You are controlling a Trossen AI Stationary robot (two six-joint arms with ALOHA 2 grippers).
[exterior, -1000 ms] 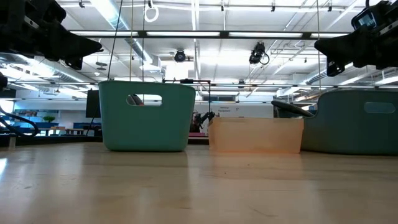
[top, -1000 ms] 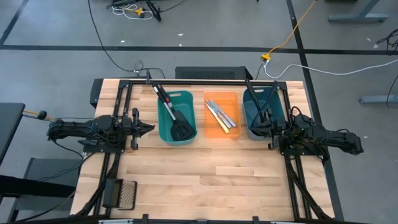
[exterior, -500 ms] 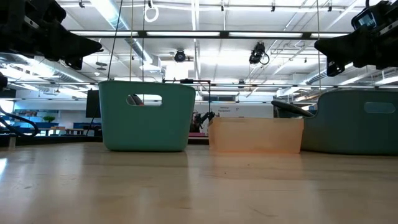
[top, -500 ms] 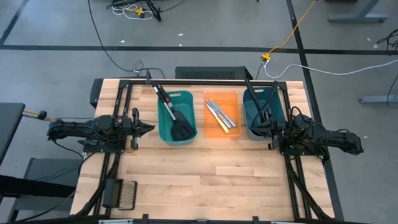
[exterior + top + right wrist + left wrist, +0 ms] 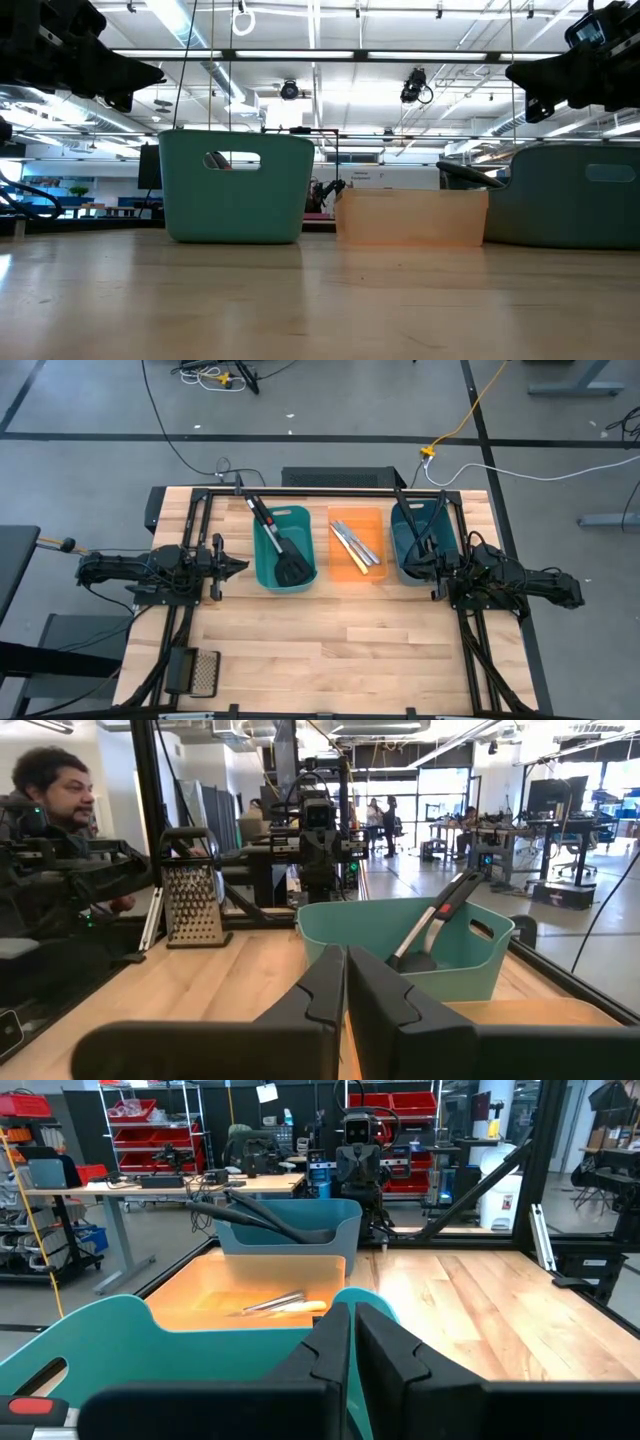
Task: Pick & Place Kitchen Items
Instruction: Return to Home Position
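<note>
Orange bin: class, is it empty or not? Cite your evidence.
Not empty: the high view shows silver knives lying on the floor of the orange bin, bare floor beside them.

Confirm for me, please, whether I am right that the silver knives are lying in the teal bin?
Not quite: the silver knives are lying in the orange bin, as the high view shows. The teal bin beside it holds the black spatulas instead.

Black slotted spatula (image 5: pixel 292 568) in teal plastic bin (image 5: pixel 259 555), handle slanting over the rim. Slim silver table knives (image 5: pixel 356 547) lie side by side in orange bin (image 5: pixel 345 572); black ladle (image 5: pixel 412 528) leans in dark blue bin (image 5: pixel 402 567)
</note>
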